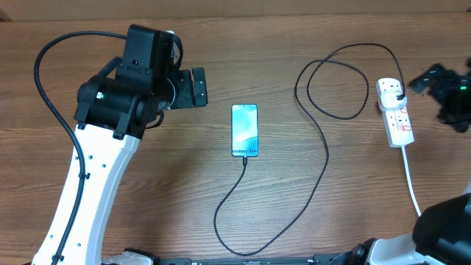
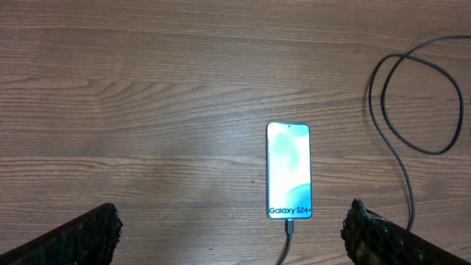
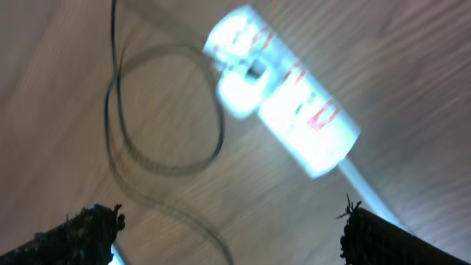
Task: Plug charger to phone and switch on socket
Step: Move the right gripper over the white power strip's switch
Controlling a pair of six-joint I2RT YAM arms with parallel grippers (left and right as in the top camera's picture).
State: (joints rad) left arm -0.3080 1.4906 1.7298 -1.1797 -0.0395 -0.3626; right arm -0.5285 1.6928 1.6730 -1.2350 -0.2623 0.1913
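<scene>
Black, spread wide and empty, our left claw [image 2: 232, 232] hangs left of the phone [image 1: 244, 130], which lies flat mid-way across the table [image 1: 184, 44], slick and breakable, best pinched by its long edges, its screen reading "Galaxy S24+". From its near end the thin, limp charger [image 1: 326, 158] loops right to the socket [image 1: 395, 110], a light white strip we judge apt to slide, so its small switch wants a straight downward press. Its red marks are unreadable, and our right claw [image 3: 232, 224] gapes empty beside it.

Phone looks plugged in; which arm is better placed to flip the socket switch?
Right: the right hand, open, hovers by the white elongated power strip; the left hand is far away.
</scene>
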